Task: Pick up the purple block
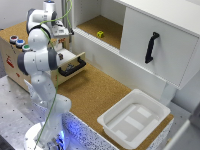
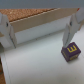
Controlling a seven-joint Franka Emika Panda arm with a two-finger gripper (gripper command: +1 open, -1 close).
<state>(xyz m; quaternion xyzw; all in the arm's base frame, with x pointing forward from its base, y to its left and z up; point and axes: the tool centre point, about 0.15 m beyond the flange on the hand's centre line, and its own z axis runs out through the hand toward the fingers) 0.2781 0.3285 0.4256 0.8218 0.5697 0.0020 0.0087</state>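
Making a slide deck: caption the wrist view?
Open gripper poised above a white drawer floor, the purple block lying just beside one fingertip.
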